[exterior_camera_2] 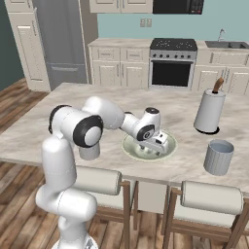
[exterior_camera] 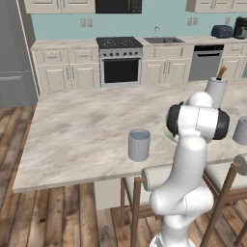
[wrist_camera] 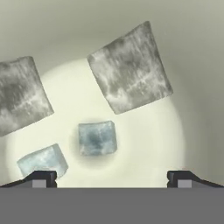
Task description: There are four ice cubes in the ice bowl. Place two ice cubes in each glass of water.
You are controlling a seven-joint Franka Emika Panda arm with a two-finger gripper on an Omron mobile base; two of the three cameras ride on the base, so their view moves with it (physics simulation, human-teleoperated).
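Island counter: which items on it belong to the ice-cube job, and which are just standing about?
Job:
- ice bowl, gripper open above it
- four ice cubes, e.g., inside the bowl
- left glass of water
- right glass of water

Standing about:
- white paper towel roll on a brown-topped holder
- stools at the counter edge

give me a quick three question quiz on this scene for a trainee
1. True or false: the end effector is open over the bowl.
2. How many ice cubes lie in the bowl in the hand view?
3. In the right base view, what stands behind the right glass? A) the white paper towel roll B) a plate C) a kettle

Key: 1 true; 2 four; 3 A
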